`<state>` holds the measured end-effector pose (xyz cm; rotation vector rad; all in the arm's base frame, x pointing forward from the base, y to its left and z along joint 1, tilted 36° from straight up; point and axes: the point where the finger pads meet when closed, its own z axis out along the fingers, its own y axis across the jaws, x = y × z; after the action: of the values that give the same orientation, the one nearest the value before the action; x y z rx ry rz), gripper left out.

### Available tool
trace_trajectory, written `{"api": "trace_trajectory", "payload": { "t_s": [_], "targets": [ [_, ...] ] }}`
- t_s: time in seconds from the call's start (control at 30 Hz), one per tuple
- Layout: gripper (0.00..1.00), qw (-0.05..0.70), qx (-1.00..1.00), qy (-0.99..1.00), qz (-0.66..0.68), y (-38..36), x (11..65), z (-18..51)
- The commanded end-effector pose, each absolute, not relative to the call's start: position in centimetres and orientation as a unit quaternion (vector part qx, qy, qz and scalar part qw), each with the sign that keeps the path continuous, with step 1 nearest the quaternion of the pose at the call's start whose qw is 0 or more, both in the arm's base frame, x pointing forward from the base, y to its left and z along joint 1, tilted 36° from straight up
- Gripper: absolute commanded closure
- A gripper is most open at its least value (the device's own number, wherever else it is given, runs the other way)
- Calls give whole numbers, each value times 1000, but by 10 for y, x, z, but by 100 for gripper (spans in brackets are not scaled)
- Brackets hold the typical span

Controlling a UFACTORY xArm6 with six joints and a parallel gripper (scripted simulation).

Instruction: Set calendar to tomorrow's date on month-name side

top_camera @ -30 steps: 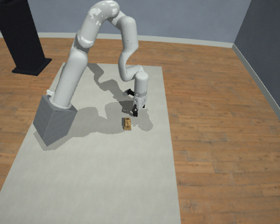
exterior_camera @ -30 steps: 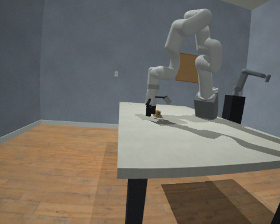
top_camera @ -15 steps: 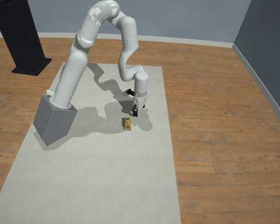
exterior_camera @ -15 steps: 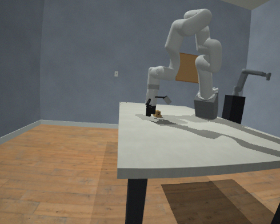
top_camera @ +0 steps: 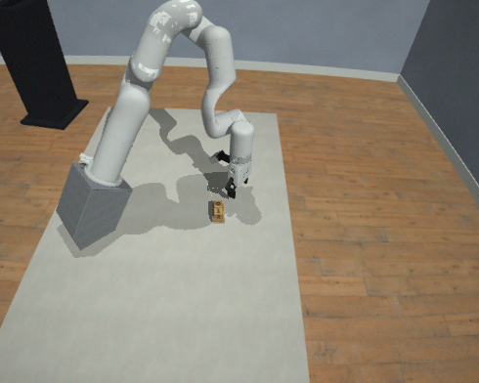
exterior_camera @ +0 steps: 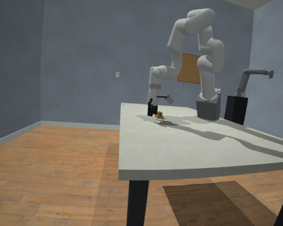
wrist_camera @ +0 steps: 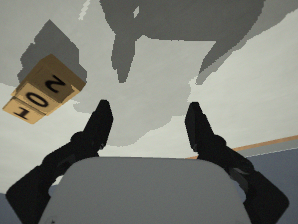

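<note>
Tabletop (top_camera: 180, 293) (exterior_camera: 193, 147) (wrist_camera: 160, 95) bears wooden calendar pieces (top_camera: 218, 211) (exterior_camera: 159, 115) (wrist_camera: 42, 90).

One arm (top_camera: 131, 105) (exterior_camera: 207, 72), one open gripper (top_camera: 231, 173) (exterior_camera: 153, 113) (wrist_camera: 149, 110), three digits

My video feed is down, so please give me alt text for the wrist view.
The open pincer hangs over the pale table; left in the picture, outside its fingers, sits a small wooden calendar showing 2, 0 and 1.
</note>
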<state>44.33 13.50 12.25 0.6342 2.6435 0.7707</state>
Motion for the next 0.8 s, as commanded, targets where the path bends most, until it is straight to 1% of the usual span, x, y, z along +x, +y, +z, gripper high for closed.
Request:
{"api": "trace_trajectory", "payload": {
  "t_s": [0.0, 0.37, 0.57, 0.77],
  "targets": [
    [0, 158, 222, 924, 270, 129, 438, 136],
    [0, 157, 226, 923, 270, 124, 434, 144],
    [0, 127, 324, 893, 286, 119, 435, 143],
    [0, 127, 324, 893, 286, 104, 440, 137]
  ]
}}
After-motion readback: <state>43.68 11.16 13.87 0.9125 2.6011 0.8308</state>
